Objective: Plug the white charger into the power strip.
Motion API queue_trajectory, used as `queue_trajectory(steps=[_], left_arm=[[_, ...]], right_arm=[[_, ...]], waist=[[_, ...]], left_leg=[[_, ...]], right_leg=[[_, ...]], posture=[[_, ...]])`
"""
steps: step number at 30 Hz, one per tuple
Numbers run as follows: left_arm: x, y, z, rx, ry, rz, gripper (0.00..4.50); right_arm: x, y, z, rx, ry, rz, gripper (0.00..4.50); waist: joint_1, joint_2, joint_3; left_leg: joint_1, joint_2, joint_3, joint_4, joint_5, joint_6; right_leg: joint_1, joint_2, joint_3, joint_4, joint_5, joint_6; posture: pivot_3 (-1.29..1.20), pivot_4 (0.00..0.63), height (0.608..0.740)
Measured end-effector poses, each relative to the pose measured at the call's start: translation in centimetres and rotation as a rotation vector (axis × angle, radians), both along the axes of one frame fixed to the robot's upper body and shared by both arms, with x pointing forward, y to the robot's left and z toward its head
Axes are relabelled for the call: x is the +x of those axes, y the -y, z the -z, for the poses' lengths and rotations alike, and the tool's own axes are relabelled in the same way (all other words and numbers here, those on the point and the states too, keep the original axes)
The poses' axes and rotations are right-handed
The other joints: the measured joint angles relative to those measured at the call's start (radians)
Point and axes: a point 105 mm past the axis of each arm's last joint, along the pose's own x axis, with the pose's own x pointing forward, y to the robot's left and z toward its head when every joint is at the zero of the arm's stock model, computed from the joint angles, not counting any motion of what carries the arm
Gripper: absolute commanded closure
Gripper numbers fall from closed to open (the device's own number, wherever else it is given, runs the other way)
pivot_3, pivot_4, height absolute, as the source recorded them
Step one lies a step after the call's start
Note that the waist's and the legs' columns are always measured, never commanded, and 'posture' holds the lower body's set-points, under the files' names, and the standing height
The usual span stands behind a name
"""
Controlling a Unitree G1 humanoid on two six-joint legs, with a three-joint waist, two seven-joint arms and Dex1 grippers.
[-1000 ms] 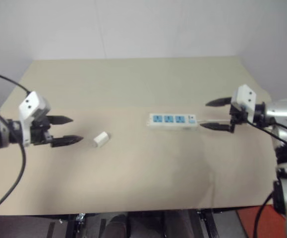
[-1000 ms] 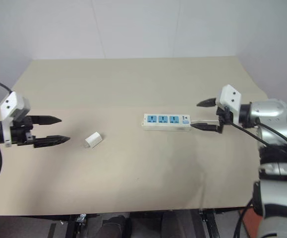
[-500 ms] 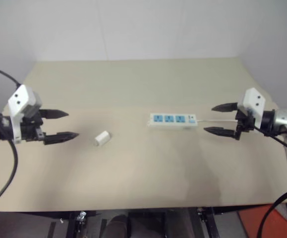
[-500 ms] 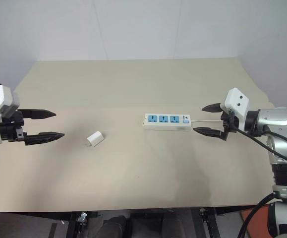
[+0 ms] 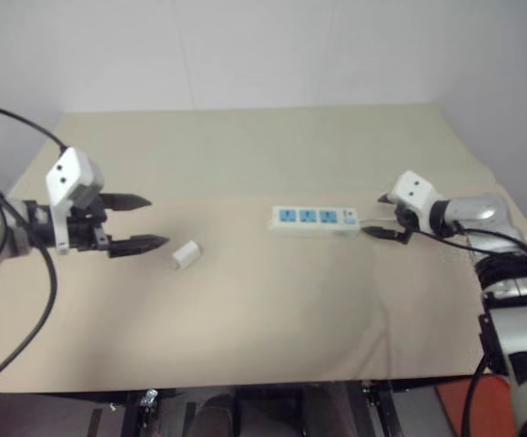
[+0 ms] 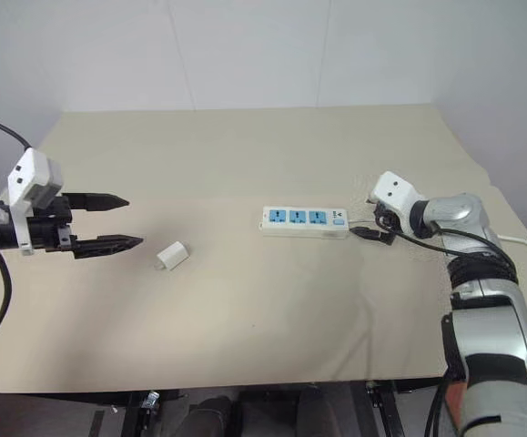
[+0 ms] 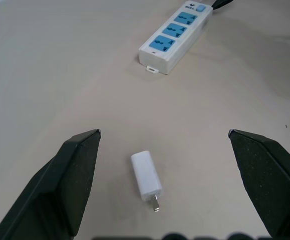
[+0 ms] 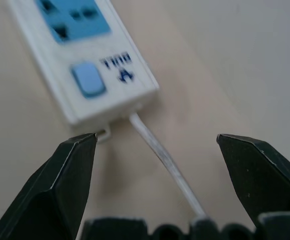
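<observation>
Charger first: the small white rounded-cube plug adapter (image 7: pixel 146 175) lies on its side on the beige worktop (image 5: pixel 245 309), metal prongs showing at one end, toward nine o'clock of the worktop's middle. Nothing grips it. The long flat white power strip with three blue socket faces (image 5: pixel 316 219) lies well apart from it at about three o'clock, all three sockets empty, its switch end and thin white cord (image 8: pixel 162 155) pointing on toward three o'clock.

At nine o'clock of the charger hangs the left tool (image 5: pixel 140 221), its two black fingers spread wide and holding nothing; the wrist view looks between them onto the charger, with the strip beyond. The right tool (image 5: pixel 383 216) sits just beside the strip's switch end, fingers equally wide and empty, one on each side of the cord where it leaves the strip.

By my reading the task has barely begun: the charger is not yet picked up, and the strip is not yet steadied. Grasping the charger, turning its prongs down, carrying it over and pressing it into a socket all remain.
</observation>
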Motion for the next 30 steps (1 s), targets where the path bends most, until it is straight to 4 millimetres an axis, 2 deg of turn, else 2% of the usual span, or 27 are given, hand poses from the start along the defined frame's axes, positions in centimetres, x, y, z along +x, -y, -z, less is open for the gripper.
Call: queue_trajectory(steps=[3, 6, 9, 13, 21, 23, 24, 30], left_arm=[[-0.1, 0.5, 0.2, -0.013, -0.01, 0.008, 0.02], [-0.3, 0.7, 0.3, -0.02, -0.019, 0.014, 0.02], [-0.4, 0.7, 0.6, -0.023, -0.029, 0.01, 0.02], [-0.4, 0.7, 0.7, -0.025, -0.029, 0.007, 0.0], [-0.6, 1.0, 0.8, -0.042, -0.04, 0.021, 0.0], [-0.7, 1.0, 0.9, -0.044, -0.042, 0.022, 0.0], [-0.7, 1.0, 0.9, -0.044, -0.042, 0.021, 0.0], [-0.7, 1.1, 0.9, -0.039, -0.036, 0.021, 0.0]], right_arm=[[0.4, 0.2, 1.1, -0.023, -0.026, 0.047, 0.0], [0.8, 0.0, 0.9, -0.018, -0.02, 0.064, 0.0], [1.1, -1.1, 1.1, 0.032, -0.033, 0.053, 0.0], [0.8, -1.8, 1.8, 0.088, -0.083, 0.04, 0.91], [0.0, -3.8, 2.6, 0.154, -0.186, -0.063, 3.76], [-0.2, -3.9, 2.6, 0.157, -0.202, -0.083, 4.34], [-0.3, -3.9, 2.6, 0.158, -0.204, -0.086, 4.48], [-0.6, -3.5, 2.7, 0.141, -0.201, -0.096, 4.48]], waist=[[-0.005, 0.0, 0.0], [-0.013, 0.0, 0.0], [-0.02, 0.0, 0.0], [-0.027, 0.0, 0.0], [-0.044, 0.0, 0.0], [-0.044, 0.0, 0.0], [-0.044, 0.0, 0.0], [-0.04, 0.0, 0.0]], left_leg=[[-0.002, 0.001, 0.0, 0.0, 0.002, -0.003], [-0.002, 0.001, 0.0, 0.0, 0.002, -0.003], [-0.001, 0.002, 0.0, 0.0, 0.002, -0.003], [0.0, 0.003, 0.001, 0.0, 0.001, -0.002], [0.001, 0.003, 0.001, 0.0, -0.001, 0.001], [0.001, 0.003, 0.001, 0.0, -0.001, 0.001], [0.001, 0.003, 0.001, 0.0, -0.001, 0.001], [0.001, 0.003, 0.001, 0.0, -0.001, 0.001]], right_leg=[[0.0, 0.0, 0.0, 0.0, 0.0, 0.0], [0.0, 0.0, 0.0, 0.0, 0.0, 0.0], [0.001, 0.0, 0.0, 0.0, 0.0, 0.0], [0.001, 0.001, 0.001, 0.0, 0.0, 0.0], [0.001, 0.002, 0.003, 0.001, 0.0, 0.0], [0.001, 0.002, 0.003, 0.001, 0.0, 0.0], [0.001, 0.002, 0.003, 0.001, 0.0, 0.0], [0.001, 0.001, 0.003, 0.001, 0.0, 0.001]], posture=[[0.0, 0.15, 0.74], [0.0, 0.15, 0.74], [0.0, 0.15, 0.74], [0.0, 0.15, 0.74], [0.0, 0.15, 0.74], [0.0, 0.15, 0.74], [0.0, 0.15, 0.74], [0.0, 0.15, 0.74]])
